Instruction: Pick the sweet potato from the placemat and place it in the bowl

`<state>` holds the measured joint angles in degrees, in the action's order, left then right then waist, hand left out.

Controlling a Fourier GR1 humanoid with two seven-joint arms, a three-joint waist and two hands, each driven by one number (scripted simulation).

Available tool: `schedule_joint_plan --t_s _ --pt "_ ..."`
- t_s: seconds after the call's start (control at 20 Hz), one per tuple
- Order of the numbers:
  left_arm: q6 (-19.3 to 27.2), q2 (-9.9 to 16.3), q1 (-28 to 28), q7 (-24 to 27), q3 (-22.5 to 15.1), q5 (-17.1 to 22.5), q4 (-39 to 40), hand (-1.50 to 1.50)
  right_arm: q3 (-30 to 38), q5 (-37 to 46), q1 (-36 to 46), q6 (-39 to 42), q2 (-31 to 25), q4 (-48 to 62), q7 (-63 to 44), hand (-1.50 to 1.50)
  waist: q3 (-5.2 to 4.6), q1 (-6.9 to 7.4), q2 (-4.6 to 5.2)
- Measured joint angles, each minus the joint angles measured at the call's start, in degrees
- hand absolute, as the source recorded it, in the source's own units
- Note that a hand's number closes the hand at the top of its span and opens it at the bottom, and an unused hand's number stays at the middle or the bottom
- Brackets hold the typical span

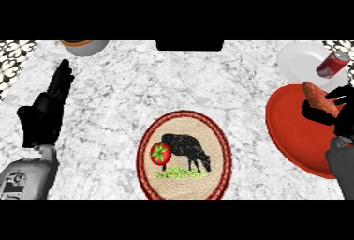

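One sweet potato (317,97) in curled right-hand (330,112) fingers, long axis diagonal; left hand (47,110) open.

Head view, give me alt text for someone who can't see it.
The right hand holds a sweet potato above a red bowl at the counter's right. A tomato sits on the placemat; the left hand rests open.

red bowl (294,136), orange sweet potato (319,97), tan red-rimmed placemat (185,123) with black sheep.
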<state>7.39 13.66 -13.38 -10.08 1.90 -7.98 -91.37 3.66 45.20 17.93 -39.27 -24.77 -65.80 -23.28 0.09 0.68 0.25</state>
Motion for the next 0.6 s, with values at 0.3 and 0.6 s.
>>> schedule_joint_plan --t_s 0.3,0.6 --pt "-0.23 -0.50 0.22 1.36 -0.17 -0.46 1.11 0.00 6.42 -13.96 4.88 3.36 0.27 13.21 14.61 -1.50 0.07 0.38 0.19" --pt "-0.06 -0.76 0.47 0.80 -0.34 -1.20 -0.17 0.00 13.05 -24.65 8.67 7.26 0.63 21.68 31.69 -1.50 0.10 0.44 0.14"
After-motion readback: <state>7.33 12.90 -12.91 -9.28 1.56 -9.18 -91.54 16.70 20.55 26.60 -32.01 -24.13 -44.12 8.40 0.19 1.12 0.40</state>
